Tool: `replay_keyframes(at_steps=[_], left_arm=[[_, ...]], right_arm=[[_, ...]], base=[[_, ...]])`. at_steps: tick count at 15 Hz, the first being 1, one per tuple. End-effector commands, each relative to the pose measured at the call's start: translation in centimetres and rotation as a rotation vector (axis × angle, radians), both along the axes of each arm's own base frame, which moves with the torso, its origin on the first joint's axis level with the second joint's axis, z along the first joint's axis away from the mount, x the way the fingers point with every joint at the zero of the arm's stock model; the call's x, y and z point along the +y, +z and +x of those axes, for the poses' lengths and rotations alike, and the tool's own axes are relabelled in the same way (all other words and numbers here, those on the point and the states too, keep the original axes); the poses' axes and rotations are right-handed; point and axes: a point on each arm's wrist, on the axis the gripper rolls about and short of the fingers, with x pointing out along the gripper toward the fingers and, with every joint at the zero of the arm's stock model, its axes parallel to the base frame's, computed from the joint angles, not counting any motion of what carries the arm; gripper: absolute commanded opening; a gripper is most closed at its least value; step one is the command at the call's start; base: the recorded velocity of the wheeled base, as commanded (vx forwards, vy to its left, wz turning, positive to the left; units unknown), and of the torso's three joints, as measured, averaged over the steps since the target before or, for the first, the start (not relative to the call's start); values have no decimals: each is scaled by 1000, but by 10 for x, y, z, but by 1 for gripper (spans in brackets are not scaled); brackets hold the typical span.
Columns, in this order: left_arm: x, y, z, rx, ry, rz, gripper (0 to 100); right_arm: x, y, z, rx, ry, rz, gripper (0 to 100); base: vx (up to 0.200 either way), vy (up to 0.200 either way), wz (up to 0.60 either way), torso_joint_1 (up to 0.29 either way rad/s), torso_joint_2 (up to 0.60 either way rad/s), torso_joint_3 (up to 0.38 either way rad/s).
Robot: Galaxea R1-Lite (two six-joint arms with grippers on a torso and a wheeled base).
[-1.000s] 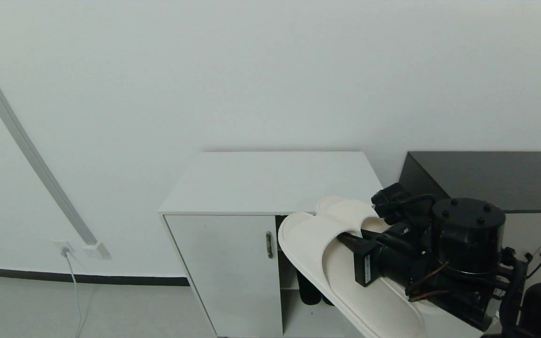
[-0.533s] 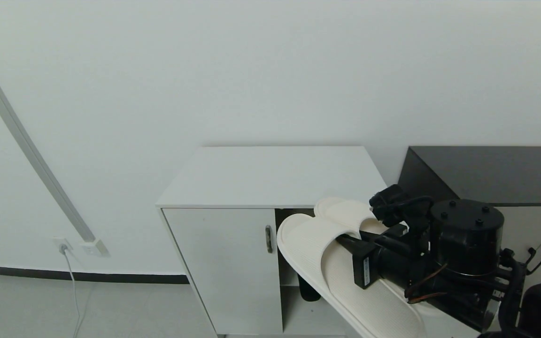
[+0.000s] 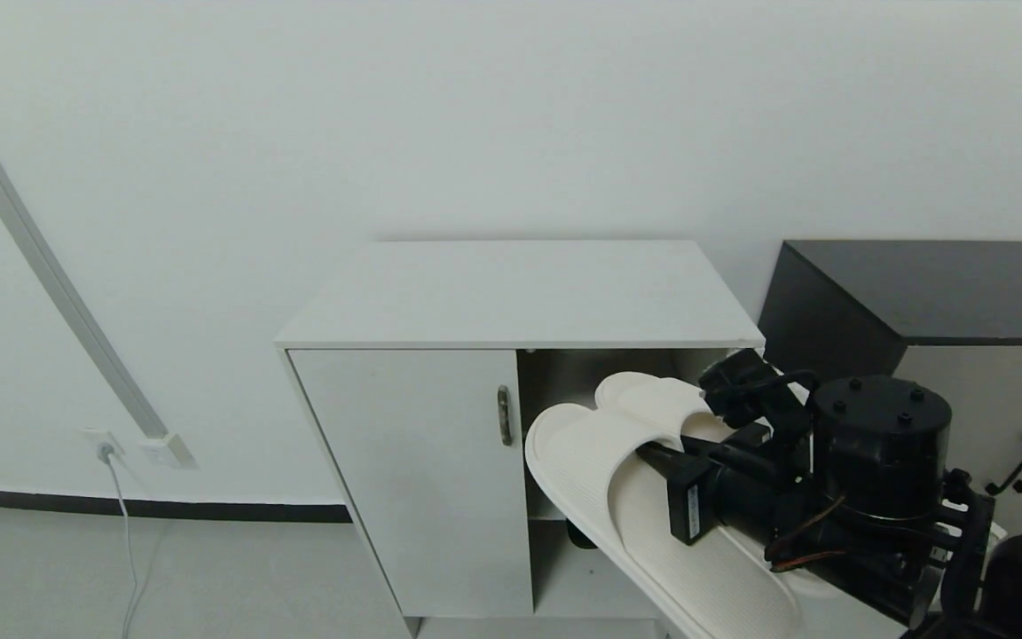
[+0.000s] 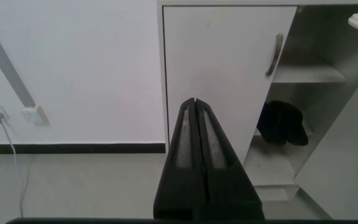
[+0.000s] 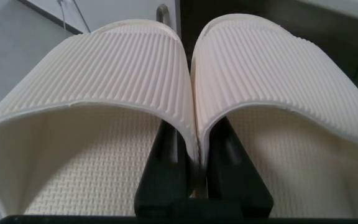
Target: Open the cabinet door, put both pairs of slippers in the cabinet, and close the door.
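- The left jaws are pressed shut on nothing, facing the cabinet's (image 3: 511,293) closed door (image 3: 413,479).
- The open bay (image 3: 555,550) lies right of that door, with a dark pair (image 4: 283,124) on its lower shelf (image 4: 272,171).
- The white slippers (image 3: 600,461) point toes-first at the bay, just outside it, their inner edges pinched together in the right jaws. That arm is nearer.
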Motion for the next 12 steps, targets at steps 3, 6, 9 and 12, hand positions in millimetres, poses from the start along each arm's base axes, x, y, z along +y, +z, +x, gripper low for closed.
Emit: replay_keyframes(at_steps=[3, 6, 9, 12], left_arm=[[0, 0, 0, 0, 2, -5, 0], [0, 0, 0, 0, 2, -8, 0], [0, 0, 0, 0, 2, -8, 0], [0, 0, 0, 0, 2, -8, 0]], right_arm=[[-1, -3, -1, 8, 0, -8, 0], [-1, -3, -1, 8, 2, -8, 0], [1, -3, -3, 9, 10, -9, 0], [1, -4, -3, 9, 10, -9, 0]], base=[[0, 0, 0, -211, 531, 321], [0, 0, 0, -188, 512, 318], [0, 0, 0, -168, 494, 323], [0, 0, 0, -147, 482, 328]])
